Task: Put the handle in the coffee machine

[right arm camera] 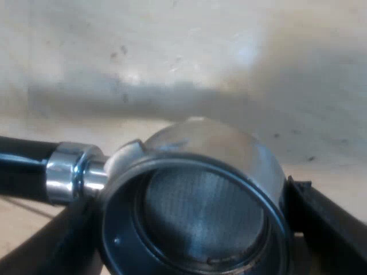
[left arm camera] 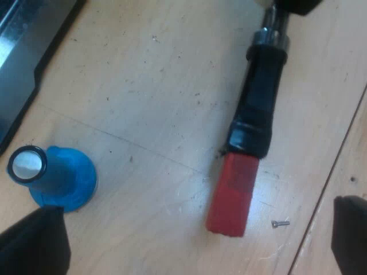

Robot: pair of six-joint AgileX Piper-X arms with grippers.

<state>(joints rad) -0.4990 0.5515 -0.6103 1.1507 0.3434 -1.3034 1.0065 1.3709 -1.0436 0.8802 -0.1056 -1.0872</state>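
Left jaws spread wide over the table [left arm camera: 143,86]; right jaws pinch the holder [right arm camera: 198,146] by its metal cup.
Below the left jaws the holder's dark handle [left arm camera: 261,97] rests on the pale wood with its red end [left arm camera: 234,195] nearest and a tiny screw [left arm camera: 280,223] just beside it. A blue tamper [left arm camera: 60,177] stands upright, apart from the handle, near a dark machine edge [left arm camera: 23,51]. Right jaws press both sides of the cup, whose mesh floor [right arm camera: 200,212] shows.

Left gripper [left arm camera: 195,235] points down, its two black fingers [left arm camera: 34,243] spread wide. Right gripper [right arm camera: 189,229] fingers [right arm camera: 330,220] clamp the metal holder [right arm camera: 200,149] between them.
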